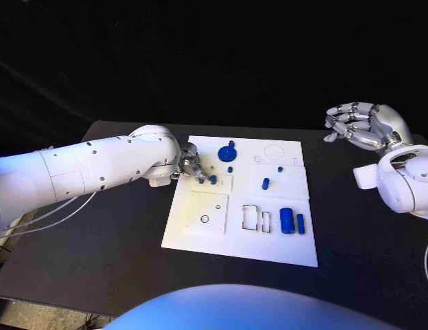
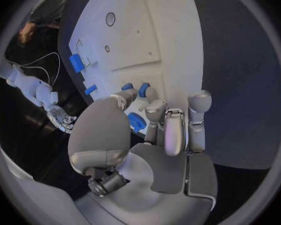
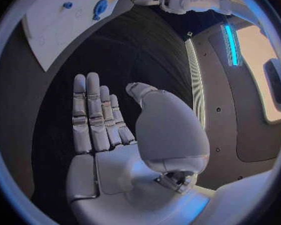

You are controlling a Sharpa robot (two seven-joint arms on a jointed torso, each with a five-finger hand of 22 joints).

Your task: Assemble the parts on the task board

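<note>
Several parts (image 1: 291, 220) are lying loose on the task board (image 1: 242, 251) — assembly looks barely underway. The left hand (image 1: 188, 167) is reaching at two small blue pegs (image 1: 207, 180) near the board's left edge; whether it is grasping one, I cannot tell. The right hand (image 1: 364, 125) is hovering off-board — fingers partly curled, holding nothing.

Left hand (image 1: 189, 167) perhaps hides a small part.

- No text, label, brand, number or sign can be read on the task board (image 1: 283, 244), on its blue parts or on either arm.
</note>
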